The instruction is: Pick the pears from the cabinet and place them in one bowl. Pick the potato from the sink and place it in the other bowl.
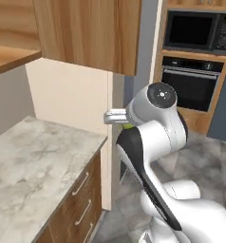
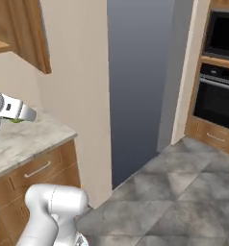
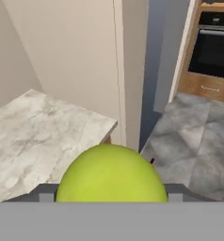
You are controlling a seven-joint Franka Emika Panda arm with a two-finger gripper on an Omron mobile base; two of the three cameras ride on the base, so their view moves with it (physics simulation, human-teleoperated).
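Counter (image 3: 43, 127) sits at the left of the hand view, marble and pale. Bottom centre, the bright pear (image 3: 111, 174) bulges between the fingers (image 3: 111, 195), clamped on it, above the counter's corner. Oven (image 3: 215, 44) stands upper right, past grey floor (image 3: 198, 136).

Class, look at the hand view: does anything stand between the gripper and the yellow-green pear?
No. The pear sits right at the gripper, filling the space between its fingers, apparently held, above the marble counter's edge.
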